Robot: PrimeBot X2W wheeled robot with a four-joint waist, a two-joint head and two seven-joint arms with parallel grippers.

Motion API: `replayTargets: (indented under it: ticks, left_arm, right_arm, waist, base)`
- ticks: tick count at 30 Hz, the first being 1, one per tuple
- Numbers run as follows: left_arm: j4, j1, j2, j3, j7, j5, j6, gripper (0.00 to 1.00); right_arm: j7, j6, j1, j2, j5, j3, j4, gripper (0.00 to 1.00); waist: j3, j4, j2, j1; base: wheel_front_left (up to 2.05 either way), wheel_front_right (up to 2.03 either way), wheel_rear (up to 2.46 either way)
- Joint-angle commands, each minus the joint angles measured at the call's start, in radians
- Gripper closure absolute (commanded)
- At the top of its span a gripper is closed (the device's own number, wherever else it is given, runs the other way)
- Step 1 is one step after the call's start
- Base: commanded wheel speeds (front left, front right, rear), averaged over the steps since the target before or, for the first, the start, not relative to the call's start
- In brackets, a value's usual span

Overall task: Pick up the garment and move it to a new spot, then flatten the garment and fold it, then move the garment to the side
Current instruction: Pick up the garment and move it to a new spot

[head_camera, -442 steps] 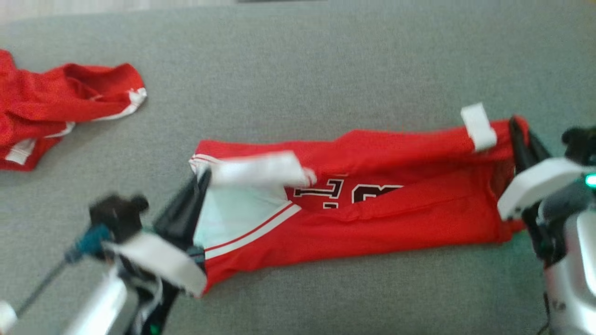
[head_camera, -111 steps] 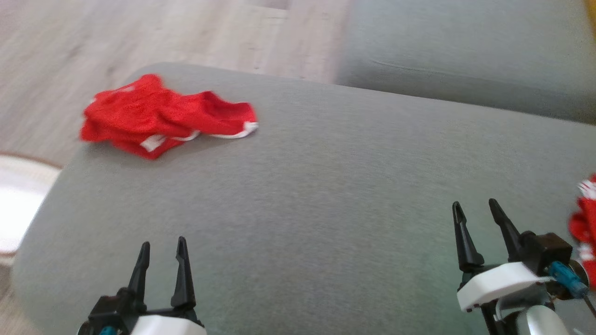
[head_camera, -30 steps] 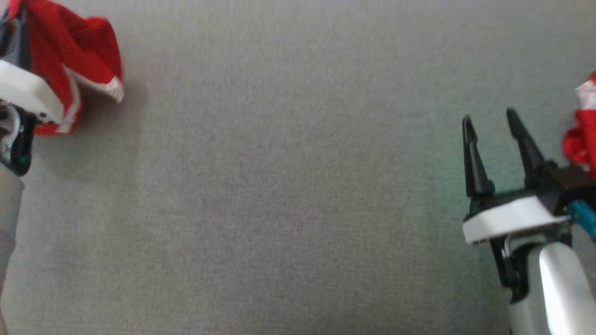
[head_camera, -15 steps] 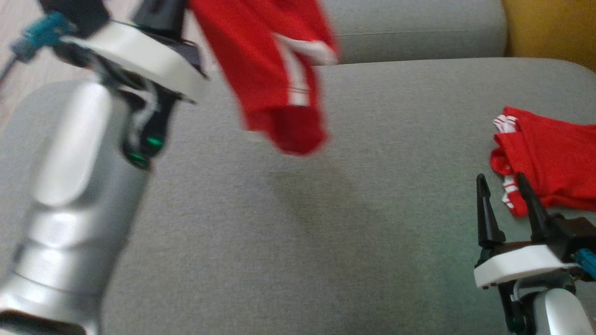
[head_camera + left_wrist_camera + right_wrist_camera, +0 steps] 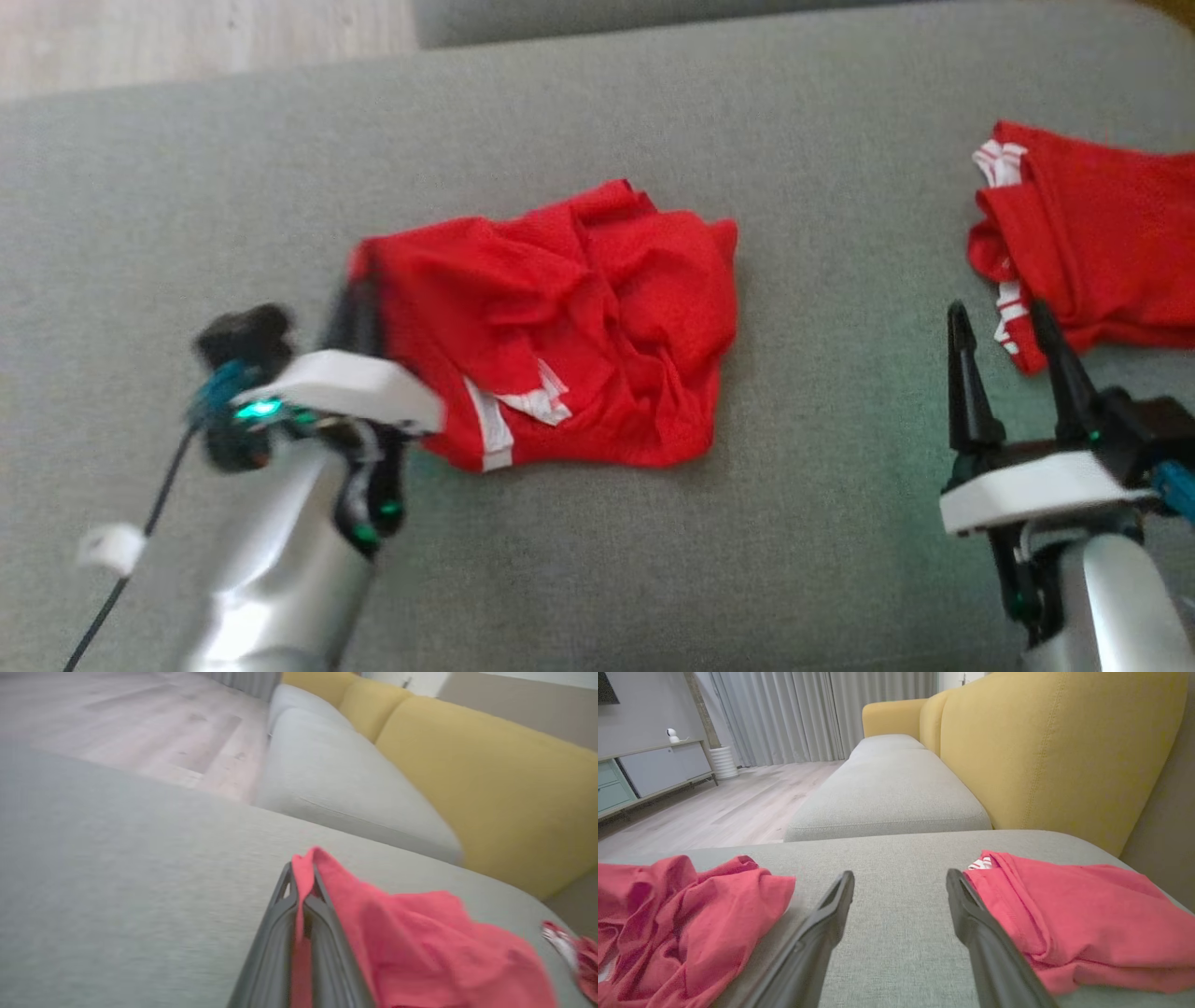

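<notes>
A crumpled red garment [image 5: 569, 327] with white trim lies in a heap on the middle of the grey cushion [image 5: 597, 579]. My left gripper [image 5: 359, 294] sits at the heap's left edge, shut on a fold of the garment [image 5: 420, 947]; red cloth is pinched between its fingers [image 5: 327, 933]. My right gripper [image 5: 999, 322] stands open and holds nothing at the lower right, fingers [image 5: 822, 933] apart over bare cushion. In the right wrist view the garment [image 5: 682, 914] lies to its left.
A second red garment [image 5: 1092, 243], folded, lies at the cushion's right side, also visible in the right wrist view [image 5: 1087, 914]. Beyond are another grey seat [image 5: 887, 788], the yellow sofa back [image 5: 1045, 751] and a wood floor [image 5: 187, 37] at the far left.
The head camera has shifted. My left gripper brought the hanging garment down; it now rests heaped on the cushion's middle, still pinched. The right gripper stays open.
</notes>
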Motion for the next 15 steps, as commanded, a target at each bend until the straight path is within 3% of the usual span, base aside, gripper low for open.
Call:
replayTargets:
  ticks: [1,3,4,5,6,15]
  left_arm:
    - [0.017,-0.06,0.033,0.071,-0.063,0.011,0.017,1.0]
    - [0.084,-0.068,0.039,0.089,-0.098,0.014,0.02,1.0]
    - [0.109,-0.074,0.04,0.093,-0.109,0.016,0.016,0.7]
    - [0.129,-0.079,0.039,0.095,-0.119,0.019,0.01,0.21]
    - [0.146,-0.085,0.034,0.1,-0.128,0.018,0.003,0.0]
    - [0.155,-0.097,0.011,0.108,-0.157,0.093,-0.059,0.0]
  right_arm:
    - [-0.013,-0.001,-0.046,-0.005,-0.006,0.024,-0.032,0.0]
    - [-0.015,-0.001,-0.054,-0.005,-0.01,0.02,-0.03,0.0]
    - [-0.016,-0.001,-0.057,-0.005,-0.012,0.017,-0.03,0.0]
    - [-0.017,-0.001,-0.06,-0.005,-0.015,0.016,-0.028,0.0]
    - [-0.017,-0.001,-0.062,-0.005,-0.017,0.015,-0.027,0.0]
    - [-0.013,-0.001,-0.067,-0.005,-0.034,0.014,-0.02,0.0]
  waist:
    - [0.049,-0.023,0.0,-0.0002]
    - [0.067,-0.023,0.0,-0.0002]
    - [0.076,-0.021,0.0,-0.0002]
    - [0.08,-0.019,0.0,-0.0002]
    - [0.083,-0.016,0.0,-0.0002]
    - [0.03,0.028,0.0,-0.0002]
  base:
    - [0.0,0.0,0.0]
    - [0.0,0.0,0.0]
    - [0.0,0.0,0.0]
    - [0.0,0.0,0.0]
    - [0.0,0.0,0.0]
    - [0.0,0.0,0.0]
